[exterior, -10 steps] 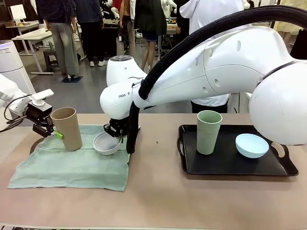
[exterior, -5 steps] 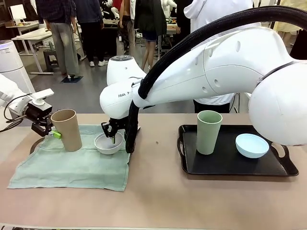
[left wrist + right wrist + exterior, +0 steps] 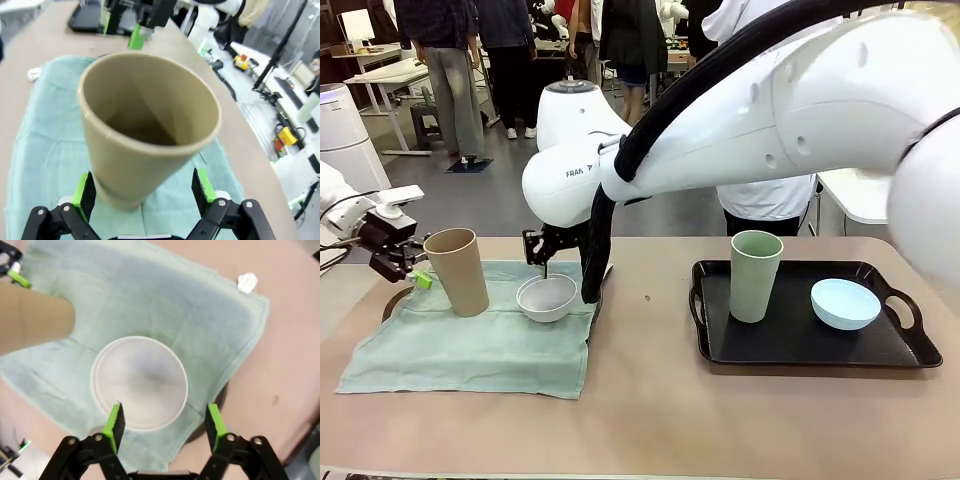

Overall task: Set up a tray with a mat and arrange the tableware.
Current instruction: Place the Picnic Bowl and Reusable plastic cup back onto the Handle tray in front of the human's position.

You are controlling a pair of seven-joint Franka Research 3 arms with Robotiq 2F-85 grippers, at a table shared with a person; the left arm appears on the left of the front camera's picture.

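The tan cup (image 3: 457, 270) stands upright on the pale green mat (image 3: 470, 340). My left gripper (image 3: 412, 272) is open just left of it. In the left wrist view the cup (image 3: 150, 125) sits between the spread fingers of the left gripper (image 3: 142, 189), clear of both pads. The white bowl (image 3: 547, 297) rests flat on the mat beside the cup. My right gripper (image 3: 542, 252) hangs open above its far rim; from the wrist, the bowl (image 3: 140, 382) lies below the right gripper (image 3: 165, 424). A sage green cup (image 3: 755, 275) and a pale blue bowl (image 3: 845, 303) stand in the black tray (image 3: 800, 345).
A dark round edge (image 3: 390, 302) shows under the mat's left side and again under its right side (image 3: 216, 402). A small white scrap (image 3: 246, 282) lies on the table past the mat's corner. The right arm's thick body spans the middle above the table. People stand beyond the far edge.
My right gripper has let go of the white bowl and lifted; the bowl went from tilted to flat on the mat. My left gripper opened and drew back left from the tan cup.
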